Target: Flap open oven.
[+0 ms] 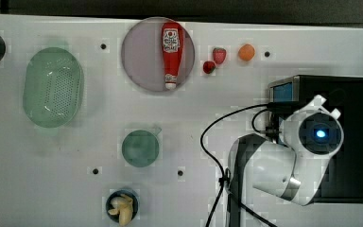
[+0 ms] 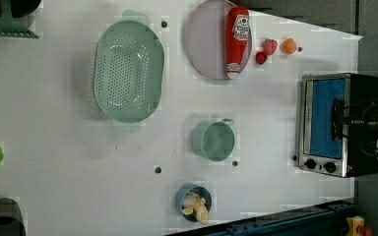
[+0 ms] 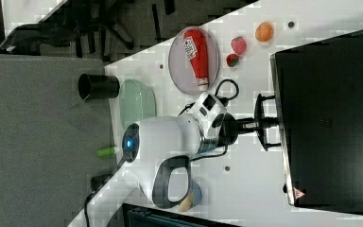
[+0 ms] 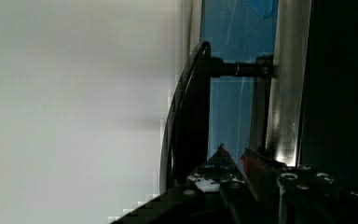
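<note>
At the right of the left view our gripper (image 2: pixel 343 118) is pinched on the oven (image 2: pixel 325 123) door's handle (image 4: pixel 191 116), so we should pull it out and down slowly.

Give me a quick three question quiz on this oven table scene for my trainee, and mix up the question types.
1. True or false: the oven door hangs fully open.
2. What lies on the round plate? A: a banana. B: a ketchup bottle. C: a strawberry.
3. Which part of the oven is the claw at?

Key: 1 false, the door is closed. 2 B. 3 the door's black handle.
</note>
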